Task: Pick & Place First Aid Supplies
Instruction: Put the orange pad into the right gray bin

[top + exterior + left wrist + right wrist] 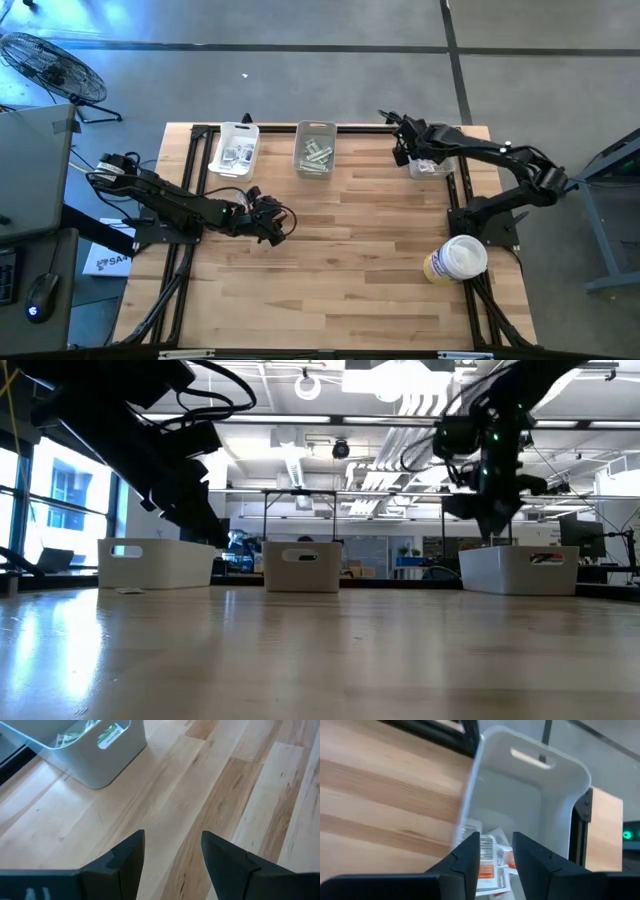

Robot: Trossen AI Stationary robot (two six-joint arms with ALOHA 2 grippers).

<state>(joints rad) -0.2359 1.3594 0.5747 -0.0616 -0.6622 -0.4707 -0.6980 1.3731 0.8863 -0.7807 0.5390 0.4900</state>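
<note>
A: Right gripper [495, 851]?
B: Above the far-right bin [530, 785] — jaws parted, holding nothing; white packets [490, 857] lie inside.
A: Left gripper [172, 852]?
B: Open over bare table [250, 795] — near the middle bin [100, 760].

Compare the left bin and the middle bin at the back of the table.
The left bin holds white squarish packets; the middle bin holds pale green strips. In the high view, the left bin sits slightly turned against the table edge, and the middle bin sits squarer. The left bin lies nearer the left tool, which hovers open over bare table. Both are pale rectangular bins with handle cutouts, standing upright in the back row.
</note>
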